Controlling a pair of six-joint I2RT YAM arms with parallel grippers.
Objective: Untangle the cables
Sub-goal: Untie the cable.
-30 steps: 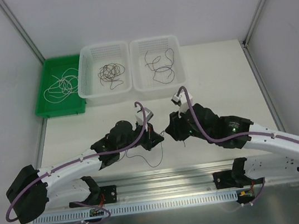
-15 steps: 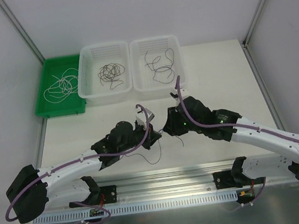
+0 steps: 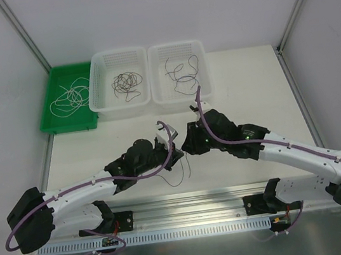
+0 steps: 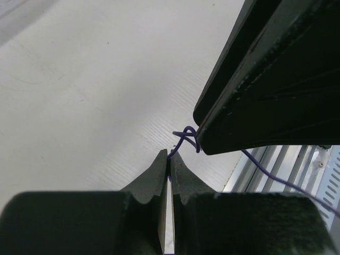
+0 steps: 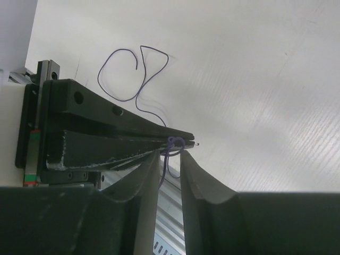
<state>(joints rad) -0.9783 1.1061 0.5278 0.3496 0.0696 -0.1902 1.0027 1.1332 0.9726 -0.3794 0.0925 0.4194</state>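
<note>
Now: grippers meet at a knot in one thin cable

Vs. 1 s ago, the right gripper (image 3: 186, 148) sits further left & forward, tips almost against the left gripper (image 3: 178, 155). The left arm has barely shifted. Left fingers are pressed together on a thin purple cable (image 4: 187, 139), just below a small knot. Right fingers stand a narrow gap apart: knot at their tips, strand hanging in the gap, no pinch visible. The rest of the cable trails onto the table (image 3: 248, 90) in a loose loop.

Both tips work near the table's front edge, close to the metal rail (image 3: 188, 203). Bare tabletop lies btw. them and the far edge, also to the right. At the far edge: green tray (image 3: 51, 123) w/ whitish cables (image 3: 70, 99), two white baskets (image 3: 99, 103) w/ dark cables (image 3: 126, 83).
</note>
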